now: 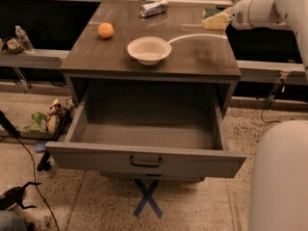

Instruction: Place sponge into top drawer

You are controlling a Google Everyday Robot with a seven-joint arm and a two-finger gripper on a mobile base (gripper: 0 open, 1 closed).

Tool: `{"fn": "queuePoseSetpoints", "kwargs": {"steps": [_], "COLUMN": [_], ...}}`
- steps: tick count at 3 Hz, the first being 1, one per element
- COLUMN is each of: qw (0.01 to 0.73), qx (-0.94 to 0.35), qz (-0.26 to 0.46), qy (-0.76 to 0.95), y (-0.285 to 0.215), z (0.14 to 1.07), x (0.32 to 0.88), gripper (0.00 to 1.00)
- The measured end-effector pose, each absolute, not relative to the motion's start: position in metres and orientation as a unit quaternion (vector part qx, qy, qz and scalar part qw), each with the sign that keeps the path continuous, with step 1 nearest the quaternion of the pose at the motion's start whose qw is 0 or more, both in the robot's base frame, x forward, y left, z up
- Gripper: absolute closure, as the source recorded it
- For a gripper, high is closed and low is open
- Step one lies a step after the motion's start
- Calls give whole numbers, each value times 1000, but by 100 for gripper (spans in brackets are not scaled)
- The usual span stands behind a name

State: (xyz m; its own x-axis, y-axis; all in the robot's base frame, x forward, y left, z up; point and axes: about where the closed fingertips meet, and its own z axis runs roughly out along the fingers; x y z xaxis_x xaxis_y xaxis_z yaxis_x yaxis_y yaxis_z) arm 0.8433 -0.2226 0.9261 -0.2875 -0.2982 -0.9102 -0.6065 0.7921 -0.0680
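The sponge (pixel 211 14), dark green, is at the tip of my gripper (pixel 215 19) above the back right corner of the cabinet top (pixel 202 57). The gripper is shut on the sponge and reaches in from the right on the white arm (pixel 260 11). The top drawer (pixel 86 153) is pulled wide open below the cabinet top, towards the camera. Its inside is bare, and its dark bar handle (pixel 145 162) sits at the centre of the front panel. The gripper is behind and to the right of the drawer opening.
On the cabinet top stand a white bowl (pixel 149 49), an orange ball (pixel 106 30) and a silver can (pixel 154 7). A bottle (pixel 22 37) sits on the low shelf at left, with clutter (pixel 48 119) and cables on the floor. My white body (pixel 281 177) fills the lower right.
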Motion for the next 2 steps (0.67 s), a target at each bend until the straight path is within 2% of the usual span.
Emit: {"fn": "queuePoseSetpoints", "kwargs": {"steps": [2], "qw": [458], "qx": [-382], "qz": [188], "qy": [781], "y": [-231], "z": [938], "x": [721], "gripper": [100]}}
